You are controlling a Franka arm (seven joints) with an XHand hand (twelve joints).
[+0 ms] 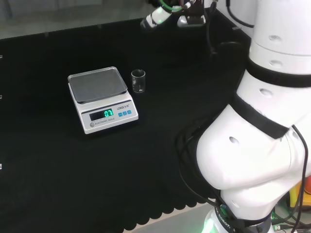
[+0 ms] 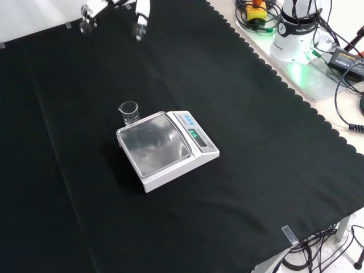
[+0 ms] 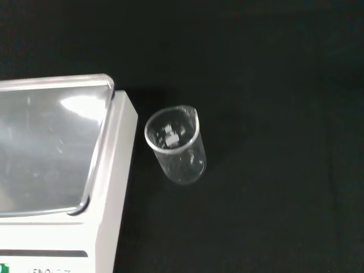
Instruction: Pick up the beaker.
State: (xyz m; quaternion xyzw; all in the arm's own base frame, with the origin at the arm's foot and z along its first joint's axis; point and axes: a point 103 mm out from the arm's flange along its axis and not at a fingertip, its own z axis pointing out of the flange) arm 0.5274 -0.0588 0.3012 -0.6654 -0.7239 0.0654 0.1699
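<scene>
**Beaker, clear glass: one, upright**

While standing on the black cloth (image 1: 160, 160), just beside the scale (image 1: 102, 99), at its right in head view; beaker (image 1: 138, 80) untouched. Hand (image 2: 142, 20) raised well apart, holding nothing; finger state: open.

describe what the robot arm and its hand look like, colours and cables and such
The arm is made of big, rounded, glossy white links with black bands at the joints and small round dimples on the shells. A thin black cable runs down its side, and a green light glows at its base. The hand has white fingers with black parts; in the head view its wrist end carries green and black cables.
</scene>
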